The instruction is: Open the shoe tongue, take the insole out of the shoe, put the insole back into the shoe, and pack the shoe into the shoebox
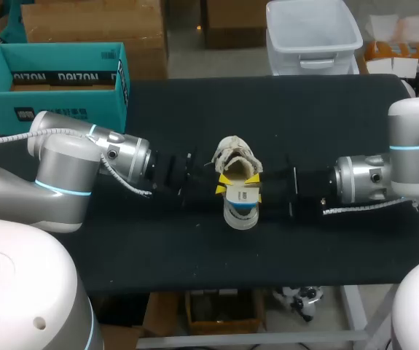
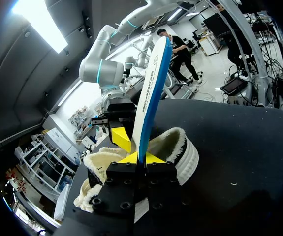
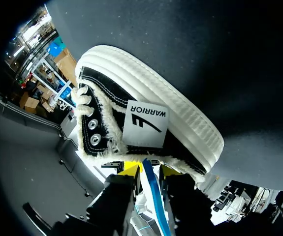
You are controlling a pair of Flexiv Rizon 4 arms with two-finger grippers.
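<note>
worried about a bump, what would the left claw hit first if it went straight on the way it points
Probably the shoe: its fleecy opening lies right ahead of the left claw, which grips the insole. The right claw sits just beyond, though depth is unclear.

shoe (image 1: 236, 156) on table (image 1: 340, 244) centre | insole (image 1: 240, 203) upright over shoe | shoebox (image 1: 20, 102) behind-left

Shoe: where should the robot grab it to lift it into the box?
Probably its fluffy rim, coming from above. The shoe stands on its sole with the mouth open upward, so one finger can slip inside and one outside the thin wall. The sole is wide and rounded, harder to pinch.
</note>
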